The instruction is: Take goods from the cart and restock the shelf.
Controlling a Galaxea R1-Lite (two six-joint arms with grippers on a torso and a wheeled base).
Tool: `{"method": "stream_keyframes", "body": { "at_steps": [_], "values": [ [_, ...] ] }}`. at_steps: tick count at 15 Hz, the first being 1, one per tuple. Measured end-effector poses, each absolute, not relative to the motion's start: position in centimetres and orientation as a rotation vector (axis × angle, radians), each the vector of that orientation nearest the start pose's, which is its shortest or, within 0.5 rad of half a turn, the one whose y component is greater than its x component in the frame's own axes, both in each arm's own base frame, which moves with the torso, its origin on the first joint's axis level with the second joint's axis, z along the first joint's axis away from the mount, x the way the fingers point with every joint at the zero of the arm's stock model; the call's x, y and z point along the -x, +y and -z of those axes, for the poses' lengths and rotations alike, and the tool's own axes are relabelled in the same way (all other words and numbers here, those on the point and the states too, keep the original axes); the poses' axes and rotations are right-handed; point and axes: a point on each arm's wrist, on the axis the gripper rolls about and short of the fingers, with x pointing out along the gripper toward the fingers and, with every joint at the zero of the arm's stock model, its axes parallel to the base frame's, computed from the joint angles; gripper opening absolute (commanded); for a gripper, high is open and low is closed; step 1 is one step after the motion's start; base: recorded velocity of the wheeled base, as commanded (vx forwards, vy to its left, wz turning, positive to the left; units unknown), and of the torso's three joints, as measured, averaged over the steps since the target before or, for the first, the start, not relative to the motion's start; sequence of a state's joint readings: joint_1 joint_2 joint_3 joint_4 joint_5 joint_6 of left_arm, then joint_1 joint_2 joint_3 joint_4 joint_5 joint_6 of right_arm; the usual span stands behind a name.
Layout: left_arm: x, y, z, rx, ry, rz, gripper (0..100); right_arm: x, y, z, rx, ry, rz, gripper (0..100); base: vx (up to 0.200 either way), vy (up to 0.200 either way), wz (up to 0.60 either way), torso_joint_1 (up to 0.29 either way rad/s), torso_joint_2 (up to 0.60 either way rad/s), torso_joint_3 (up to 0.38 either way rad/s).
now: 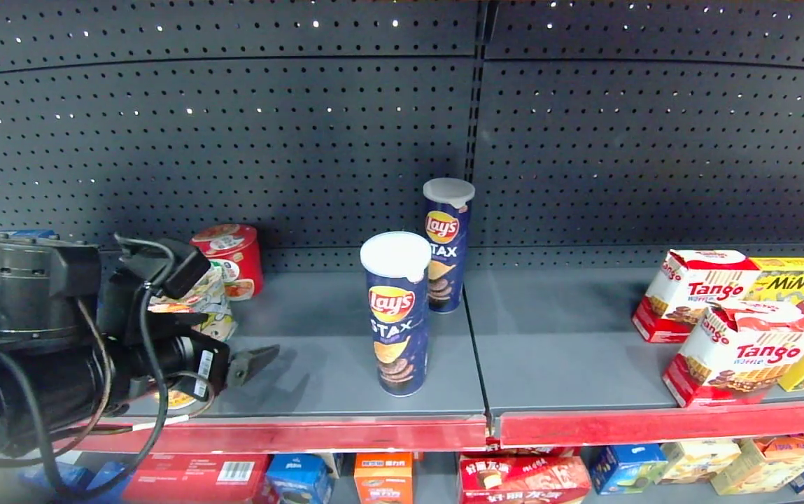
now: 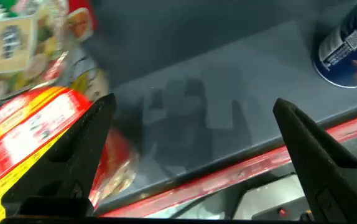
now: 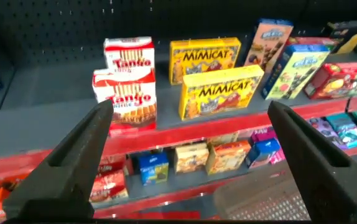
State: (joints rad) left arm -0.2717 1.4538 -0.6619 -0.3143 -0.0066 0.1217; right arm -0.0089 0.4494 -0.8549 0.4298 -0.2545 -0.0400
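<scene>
Two tall blue chip cans stand upright on the grey shelf (image 1: 304, 329): the front can (image 1: 396, 315) near the red edge strip and the back can (image 1: 446, 245) by the pegboard. My left gripper (image 1: 251, 364) hovers low over the shelf's left part, left of the front can. In the left wrist view this gripper (image 2: 194, 102) is open with only bare shelf between its fingers. A red and yellow noodle cup (image 2: 23, 137) lies close beside one finger, and the front can (image 2: 349, 50) stands farther off. My right gripper (image 3: 190, 107) is open and holds nothing, away from the shelf front.
Noodle cups (image 1: 230, 257) crowd the shelf's left end behind my left arm. White and red wafer boxes (image 1: 737, 350) and yellow boxes (image 1: 800, 283) fill the right end. Boxed goods (image 1: 524, 479) line the lower shelf. Bare shelf lies between the cans and the wafer boxes.
</scene>
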Motion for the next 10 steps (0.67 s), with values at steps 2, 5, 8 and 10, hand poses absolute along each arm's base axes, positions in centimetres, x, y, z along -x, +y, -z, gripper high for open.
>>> {"method": "stream_keyframes", "body": {
  "at_steps": [2, 5, 8, 10],
  "values": [
    [-23.2, -7.5, -17.6, -0.191, 0.458, 0.343, 100, 4.1, -0.5, -26.7, 0.045, 0.022, 0.267, 100, 0.0, 0.0, 0.0, 0.0, 0.0, 0.0],
    [-24.4, -8.5, -17.0, -0.198, 0.462, 0.367, 100, 4.3, -0.5, -26.9, 0.078, 0.017, 0.269, 100, 0.0, 0.0, 0.0, 0.0, 0.0, 0.0],
    [-25.6, -9.2, -16.3, -0.204, 0.483, 0.375, 100, 4.4, -0.4, -27.2, 0.081, 0.006, 0.281, 100, 0.0, 0.0, 0.0, 0.0, 0.0, 0.0],
    [-26.1, -9.4, -15.8, -0.208, 0.502, 0.375, 100, 4.4, -0.4, -27.3, 0.081, 0.004, 0.286, 100, 0.0, 0.0, 0.0, 0.0, 0.0, 0.0]
  ]
}}
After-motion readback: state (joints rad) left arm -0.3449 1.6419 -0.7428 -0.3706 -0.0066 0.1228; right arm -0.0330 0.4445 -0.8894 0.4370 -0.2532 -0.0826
